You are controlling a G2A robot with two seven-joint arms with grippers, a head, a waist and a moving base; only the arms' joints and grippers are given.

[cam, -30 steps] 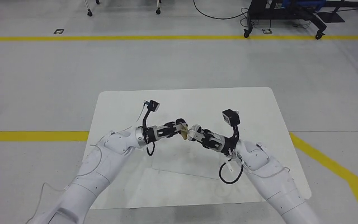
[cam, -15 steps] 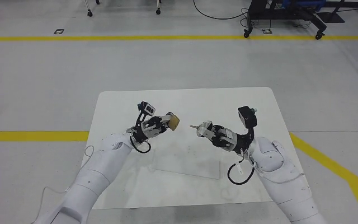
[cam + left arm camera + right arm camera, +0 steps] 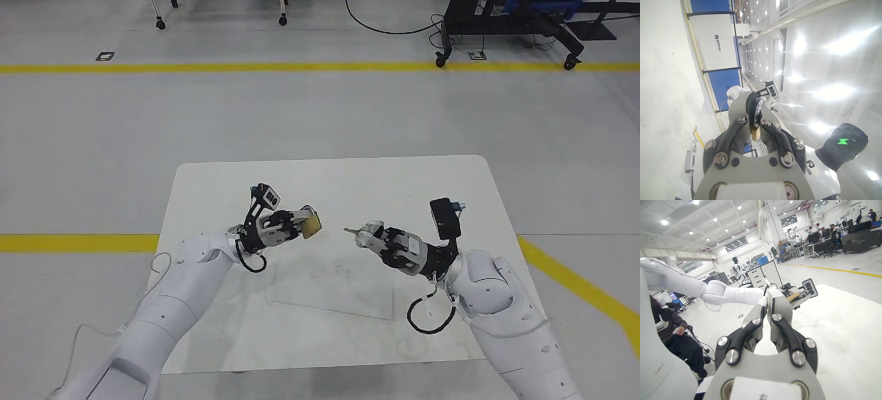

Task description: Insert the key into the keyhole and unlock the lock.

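Note:
A brass padlock [image 3: 311, 221] with a steel shackle [image 3: 759, 106] is held above the white table [image 3: 440, 180] by my left gripper [image 3: 303, 222], which is shut on it. Its brass body [image 3: 755, 134] sits between the fingers in the left wrist view. My right gripper [image 3: 366, 235] is shut on the key [image 3: 352, 230], whose thin tip points toward the padlock across a small gap. In the right wrist view the right gripper [image 3: 769, 303] has its fingers pressed together, hiding most of the key, and beyond it the padlock [image 3: 793, 296] shows in the left gripper.
Both arms hover over the table's middle. A clear flat sheet [image 3: 330, 290] lies on the table near its front edge. A seated person [image 3: 676, 330] is beside the table in the right wrist view, touching nothing on it.
A second ago key and padlock met at the table's middle. The two grippers have since drawn apart, the left with the padlock, the right with the key, leaving a gap.

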